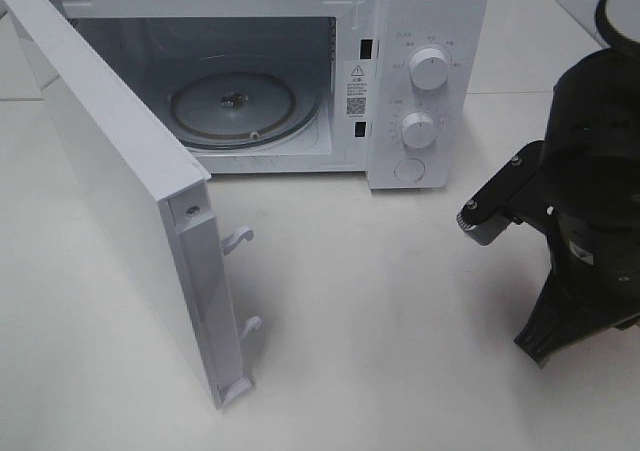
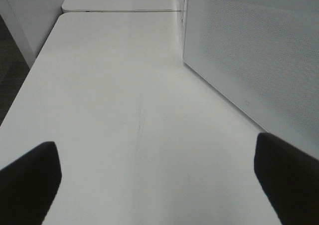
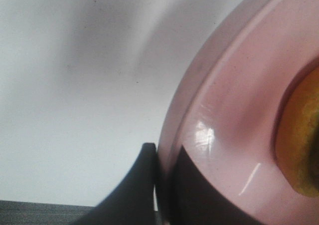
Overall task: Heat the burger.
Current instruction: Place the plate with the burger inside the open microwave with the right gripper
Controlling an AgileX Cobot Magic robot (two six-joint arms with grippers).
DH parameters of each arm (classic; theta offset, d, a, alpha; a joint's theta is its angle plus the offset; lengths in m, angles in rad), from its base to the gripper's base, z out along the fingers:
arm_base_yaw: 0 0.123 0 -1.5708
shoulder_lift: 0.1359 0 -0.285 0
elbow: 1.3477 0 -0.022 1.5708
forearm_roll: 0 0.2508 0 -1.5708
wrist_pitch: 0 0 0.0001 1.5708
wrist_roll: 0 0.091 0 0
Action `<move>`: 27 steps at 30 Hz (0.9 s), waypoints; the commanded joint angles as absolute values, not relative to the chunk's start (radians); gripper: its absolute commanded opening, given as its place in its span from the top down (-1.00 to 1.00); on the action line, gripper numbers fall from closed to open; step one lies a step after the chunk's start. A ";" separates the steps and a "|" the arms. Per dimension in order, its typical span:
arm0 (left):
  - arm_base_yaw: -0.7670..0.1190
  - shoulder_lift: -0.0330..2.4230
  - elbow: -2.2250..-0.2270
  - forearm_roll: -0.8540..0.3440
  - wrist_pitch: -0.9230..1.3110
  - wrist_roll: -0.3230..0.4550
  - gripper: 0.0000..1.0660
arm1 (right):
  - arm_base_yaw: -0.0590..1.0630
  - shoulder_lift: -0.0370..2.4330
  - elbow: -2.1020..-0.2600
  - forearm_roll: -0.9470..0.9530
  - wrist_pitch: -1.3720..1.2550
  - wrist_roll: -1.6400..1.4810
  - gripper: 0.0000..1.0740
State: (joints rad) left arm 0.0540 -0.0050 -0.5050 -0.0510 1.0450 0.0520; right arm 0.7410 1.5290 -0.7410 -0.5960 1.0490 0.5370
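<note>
In the right wrist view, the burger [image 3: 300, 135] shows only as a golden-brown bun edge on a round pink plate [image 3: 234, 110]. My right gripper [image 3: 167, 187] is shut on the plate's rim, with one dark finger under it and one on top. The exterior view shows only the black right arm [image 1: 585, 201] at the right edge, with the burger and plate out of sight there. My left gripper [image 2: 158, 177] is open, its fingers [image 2: 30, 182] wide apart above the bare white table [image 2: 124, 85], with nothing between them.
The white microwave [image 1: 420, 31] stands at the back with its door [image 1: 110, 191] swung wide open toward the front left. Its glass turntable [image 1: 235, 106] lies bare inside. The door's outer face [image 2: 249, 45] runs alongside my left gripper. Two knobs [image 1: 430, 69] sit on the right panel.
</note>
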 commanded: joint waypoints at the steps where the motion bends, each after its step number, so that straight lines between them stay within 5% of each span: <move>1: 0.050 -0.026 -0.502 -0.054 1.036 0.049 -0.83 | 0.766 1.505 -0.730 -0.650 1.116 0.551 1.00; 27: 0.050 -0.026 -0.502 -0.054 1.036 0.049 -0.83 | 1.043 1.415 -0.723 -0.651 1.203 0.542 0.99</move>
State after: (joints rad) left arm 0.0540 -0.0050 -0.5050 -0.0510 1.0450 0.0520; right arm 1.0360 1.4230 -0.7280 -0.5940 1.1510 0.5380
